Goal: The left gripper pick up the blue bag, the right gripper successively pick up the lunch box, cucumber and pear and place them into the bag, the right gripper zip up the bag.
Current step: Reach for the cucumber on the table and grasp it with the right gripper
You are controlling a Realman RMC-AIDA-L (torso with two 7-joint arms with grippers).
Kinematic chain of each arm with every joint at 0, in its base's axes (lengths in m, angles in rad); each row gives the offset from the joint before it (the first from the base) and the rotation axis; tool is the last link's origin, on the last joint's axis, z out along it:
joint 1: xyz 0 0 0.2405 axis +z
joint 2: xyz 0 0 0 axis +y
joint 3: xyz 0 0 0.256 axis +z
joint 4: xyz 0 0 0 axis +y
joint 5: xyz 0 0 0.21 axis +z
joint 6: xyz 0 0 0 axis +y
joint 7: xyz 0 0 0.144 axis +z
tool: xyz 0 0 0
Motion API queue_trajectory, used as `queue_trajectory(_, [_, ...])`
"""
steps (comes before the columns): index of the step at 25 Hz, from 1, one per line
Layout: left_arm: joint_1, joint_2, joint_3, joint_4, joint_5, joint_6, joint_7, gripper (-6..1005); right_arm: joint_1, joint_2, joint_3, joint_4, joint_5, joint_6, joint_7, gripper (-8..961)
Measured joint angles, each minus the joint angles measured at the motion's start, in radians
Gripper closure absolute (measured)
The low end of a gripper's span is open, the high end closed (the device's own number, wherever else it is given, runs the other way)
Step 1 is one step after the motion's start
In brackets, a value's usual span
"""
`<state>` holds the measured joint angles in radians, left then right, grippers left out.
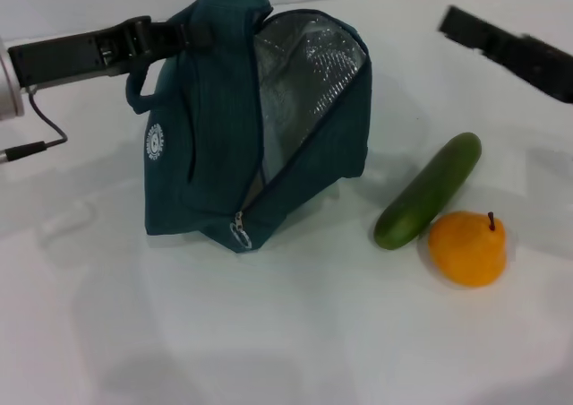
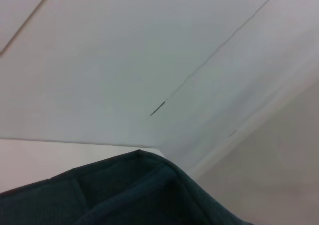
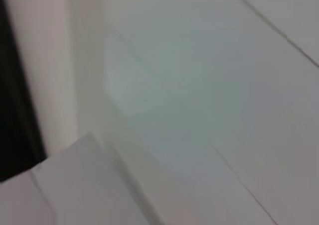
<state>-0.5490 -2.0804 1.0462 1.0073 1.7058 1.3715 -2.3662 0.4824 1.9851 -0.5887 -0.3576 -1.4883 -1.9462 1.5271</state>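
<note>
- The blue bag [image 1: 215,136] stands upright toward the far left part of the white bench [image 1: 286,333], its zipper undone and the silver lining showing through the wide opening that faces the right side.
- The left gripper [image 1: 170,36] is clenched on the blue bag's top edge by the handle, holding it up; the left wrist view shows only a dark fold of the bag against a pale wall.
- No lunch box is visible on the bench. It is probably inside the bag already, though the opening does not show it, so that is a judgement.
- The cucumber [image 1: 428,190] lies at the right side of the bench, angled toward the far right corner, well apart from the bag.
- The pear [image 1: 467,247] sits just beside the cucumber's near end, touching it or nearly so.
- The right gripper [image 1: 466,27] hangs blurred above the far right of the bench, beyond the cucumber; whether its fingers are apart or closed, I cannot tell.
- Left to do, by my reading: cucumber in, pear in, then the zip.
</note>
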Motion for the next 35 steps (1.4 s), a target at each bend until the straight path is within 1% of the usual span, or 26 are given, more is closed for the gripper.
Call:
queue_trajectory(2, [0.003,0.000,0.000,-0.001,0.000,0.000,0.001,930,-0.022,-0.012,0.001,-0.043,0.000,-0.037,-0.016,697])
queue_trajectory(4, [0.005,0.000,-0.001,-0.002,0.000,0.000,0.007,930,-0.047,-0.033,-0.002,-0.094,-0.002,-0.072,-0.027,696])
queue_trajectory(6, [0.005,0.000,-0.007,-0.002,0.000,0.000,0.014,930,-0.063,-0.059,-0.008,-0.139,-0.018,-0.100,-0.029,694])
queue_trajectory(9, [0.003,-0.001,-0.012,-0.007,0.000,0.000,0.025,930,-0.071,-0.100,-0.011,-0.214,-0.071,-0.138,-0.029,593])
queue_trajectory(12, [-0.002,-0.001,-0.014,-0.015,0.000,-0.001,0.037,930,-0.072,-0.131,-0.017,-0.302,-0.135,-0.158,-0.023,492])
queue_trajectory(15, [-0.003,-0.003,-0.014,-0.016,0.000,-0.004,0.046,930,-0.063,-0.148,-0.021,-0.395,-0.216,-0.150,0.012,370])
queue_trajectory(17, [-0.003,-0.004,-0.014,-0.017,0.000,-0.008,0.051,930,-0.050,-0.154,-0.017,-0.467,-0.285,-0.128,0.053,289])
queue_trajectory(20, [-0.008,-0.006,-0.014,-0.035,-0.007,-0.014,0.062,930,-0.025,-0.158,-0.018,-0.615,-0.403,-0.079,0.113,272])
queue_trajectory(23, [-0.022,-0.006,-0.014,-0.076,-0.034,-0.014,0.075,930,0.010,-0.164,-0.017,-0.707,-0.498,-0.059,0.139,271])
queue_trajectory(25, [-0.027,-0.006,-0.013,-0.089,-0.045,-0.019,0.083,930,0.049,-0.174,-0.016,-0.755,-0.577,-0.054,0.151,271])
queue_trajectory(28, [-0.031,-0.008,-0.006,-0.093,-0.049,-0.040,0.091,930,0.119,-0.192,-0.023,-0.769,-0.697,-0.055,0.159,269])
queue_trajectory(31, [-0.040,-0.008,-0.001,-0.099,-0.049,-0.061,0.103,930,0.192,-0.198,-0.042,-0.768,-0.828,-0.069,0.162,268])
queue_trajectory(33, [-0.046,-0.008,-0.001,-0.110,-0.050,-0.070,0.113,930,0.241,-0.201,-0.091,-0.762,-0.918,-0.074,0.172,267])
queue_trajectory(35, [-0.053,-0.009,-0.001,-0.127,-0.052,-0.078,0.127,930,0.272,-0.201,-0.128,-0.756,-0.967,-0.074,0.180,266])
